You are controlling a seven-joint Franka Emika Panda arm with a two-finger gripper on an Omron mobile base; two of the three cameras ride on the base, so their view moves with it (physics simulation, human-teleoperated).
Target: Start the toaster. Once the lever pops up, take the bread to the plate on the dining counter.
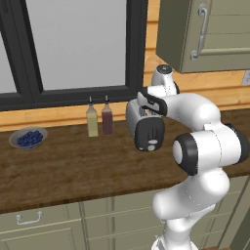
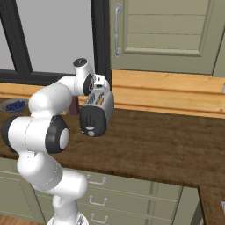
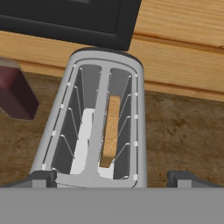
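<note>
One bread slice (image 3: 110, 131) seated in toaster (image 3: 98, 127) right slot; start step pending. Gripper (image 3: 112, 177) directly overhead, spread wide, empty. Next: reach lever on black end panel, 6 o'clock in hand view, press down.

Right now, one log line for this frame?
tool: open, above toaster | bread: in right slot | lever: not seen

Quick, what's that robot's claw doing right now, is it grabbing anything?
Gripper: open and holding nothing, hanging just above the toaster, where the bread sits in one slot.
</note>
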